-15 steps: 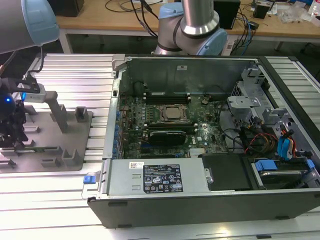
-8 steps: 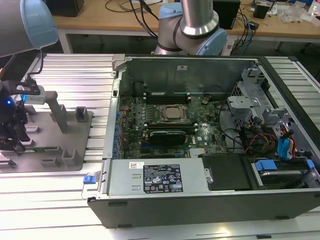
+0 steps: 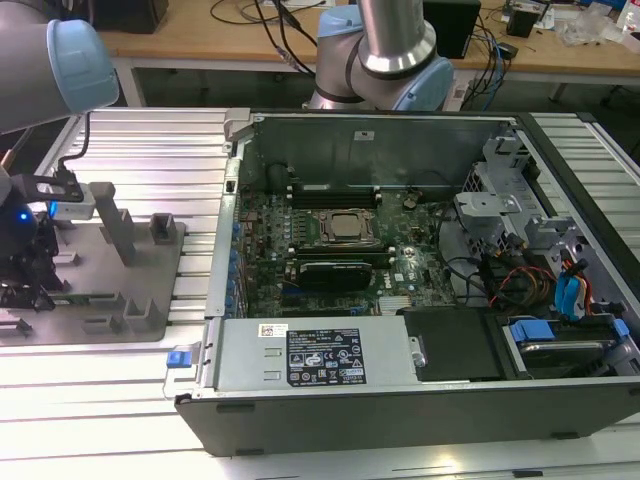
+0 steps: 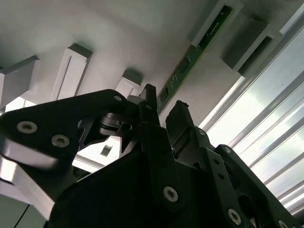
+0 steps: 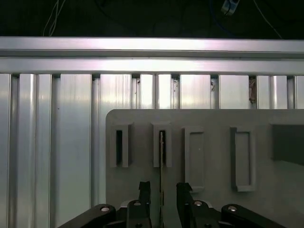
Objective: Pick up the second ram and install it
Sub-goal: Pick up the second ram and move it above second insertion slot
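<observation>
Exterior view: slatted aluminium table (image 3: 90, 400) under everything, lit bright near the front. An open computer case (image 3: 400, 415) lies on it, taking the middle and the exterior view's right, with boards, cables and a drive bay exposed. The robot arm (image 3: 385, 40) rises behind the case; 1 thick link reaches across to the exterior view's left. A grey tray (image 3: 160, 275) sits on the table just beside the case, on that left side, carrying several raised blocks, the tallest an upright post (image 3: 120, 235). The gripper (image 3: 25, 270) hangs low over the tray's far-left end, well apart from the case.

First wrist view: the tray (image 5: 213, 118) shows a row of 4 raised blocks, 2 of them with dark slots. The ram stick (image 5: 161, 156) stands on edge as a thin line, 1 end in a slotted block (image 5: 167, 145), the other running into the gripper (image 5: 164, 189). The 2 fingers (image 5: 144, 190) sit on either side of it with a narrow gap each way; no contact visible.

Second wrist view: the ram stick (image 4: 190, 61) reads green, long and thin, flat side visible, its far end seated in a pale block (image 4: 209, 21). The gripper (image 4: 164, 102) straddles the near end, jaws narrowly parted, not clamped.
</observation>
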Controlling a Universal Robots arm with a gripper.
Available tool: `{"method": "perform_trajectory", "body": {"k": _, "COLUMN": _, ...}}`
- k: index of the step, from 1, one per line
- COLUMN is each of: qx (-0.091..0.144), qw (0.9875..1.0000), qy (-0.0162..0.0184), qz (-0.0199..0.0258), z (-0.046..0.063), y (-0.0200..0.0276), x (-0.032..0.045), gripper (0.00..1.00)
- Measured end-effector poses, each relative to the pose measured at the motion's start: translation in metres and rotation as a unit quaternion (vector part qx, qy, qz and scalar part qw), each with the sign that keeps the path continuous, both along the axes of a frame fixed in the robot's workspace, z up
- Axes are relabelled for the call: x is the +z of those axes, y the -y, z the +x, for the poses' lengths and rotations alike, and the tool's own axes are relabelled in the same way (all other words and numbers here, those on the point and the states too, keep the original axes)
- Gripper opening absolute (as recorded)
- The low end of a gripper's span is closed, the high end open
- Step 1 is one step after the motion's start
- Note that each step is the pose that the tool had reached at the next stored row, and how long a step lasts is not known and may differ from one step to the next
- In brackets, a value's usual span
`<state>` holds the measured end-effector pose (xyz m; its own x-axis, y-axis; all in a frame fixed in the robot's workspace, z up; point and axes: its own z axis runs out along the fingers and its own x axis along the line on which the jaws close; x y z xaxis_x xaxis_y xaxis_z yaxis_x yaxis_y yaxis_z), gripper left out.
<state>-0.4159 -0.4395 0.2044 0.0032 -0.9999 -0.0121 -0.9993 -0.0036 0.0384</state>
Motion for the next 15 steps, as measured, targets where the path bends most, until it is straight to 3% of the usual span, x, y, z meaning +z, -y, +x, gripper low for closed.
{"method": "perform_trajectory", "body": {"k": 11, "qx": 0.0, "qw": 1.0, "qy": 0.0, "qz": -0.0011, "z": 0.0, "y": -0.0001, "x": 0.0043, "gripper": 0.33}}
{"method": "perform_trajectory", "body": {"k": 12, "qx": 0.0, "qw": 1.0, "qy": 0.0, "qz": -0.0011, "z": 0.0003, "y": -0.0001, "x": 0.0045, "gripper": 0.25}}
{"method": "perform_trajectory", "body": {"k": 15, "qx": 0.0, "qw": 1.0, "qy": 0.0, "qz": -0.0011, "z": 0.002, "y": -0.0001, "x": 0.0045, "gripper": 0.25}}
